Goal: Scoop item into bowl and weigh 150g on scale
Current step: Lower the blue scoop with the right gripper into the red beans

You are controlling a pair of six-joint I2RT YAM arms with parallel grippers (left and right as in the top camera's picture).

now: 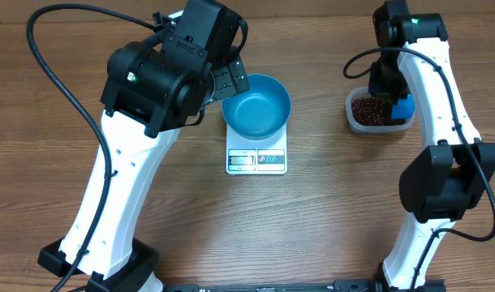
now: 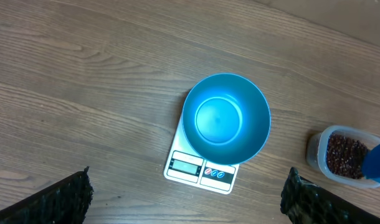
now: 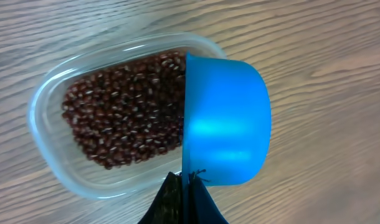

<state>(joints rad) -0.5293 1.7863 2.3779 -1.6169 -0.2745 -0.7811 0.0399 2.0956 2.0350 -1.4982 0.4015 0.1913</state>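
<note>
While the left fingers (image 2: 62,200) stand spread wide above the wooden surface (image 2: 84,74), the teal-blue bowl (image 2: 226,118) sits on the white digital scale (image 2: 199,169). Both lie ahead of these fingers, roughly midway between the two tips. The scale's display and buttons run along the edge nearest the fingers. The right fingers (image 3: 177,199) are pressed together on the blue scoop (image 3: 226,124), pinching it at its near end. The scoop is turned on its side over one end of the clear plastic tub (image 3: 43,124). Its mouth faces the dark red-brown beans (image 3: 121,112), which lie in the tub just beyond the right fingers and off to one side. Tub and scale stand well apart.
</note>
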